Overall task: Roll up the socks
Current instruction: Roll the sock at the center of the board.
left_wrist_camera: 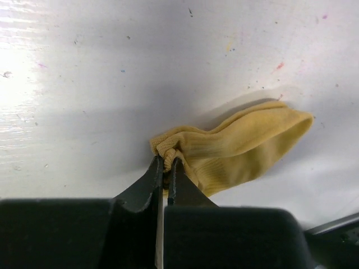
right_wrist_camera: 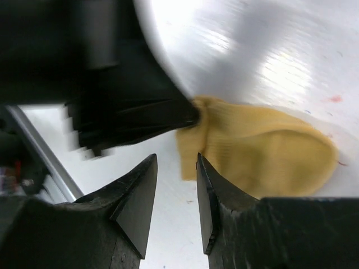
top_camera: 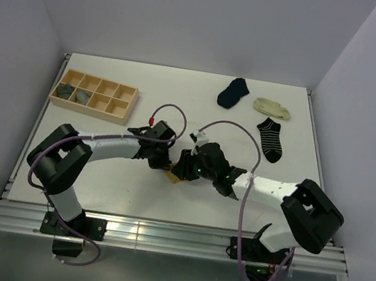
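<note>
Left gripper (left_wrist_camera: 166, 163) clamps the bunched edge of the mustard sock (left_wrist_camera: 241, 148); right gripper (right_wrist_camera: 175, 162), jaws partly apart, holds nothing beside it.

Four loose socks, two grey bundles (top_camera: 65, 90) (top_camera: 81, 97), one wooden divided tray (top_camera: 133, 102), two robot arms (top_camera: 111, 146) (top_camera: 266, 190).
Loose: one navy sock (top_camera: 233, 92), one cream sock (top_camera: 272, 108) and one black-and-white striped sock (top_camera: 270, 138) at the far right, one mustard-yellow sock (left_wrist_camera: 241, 148) near the middle; both bundles sit in the tray, far left.

From above, only a sliver of the yellow sock (top_camera: 175, 178) shows; the grey contents of the tray (top_camera: 132, 102) are too small to tell.
</note>
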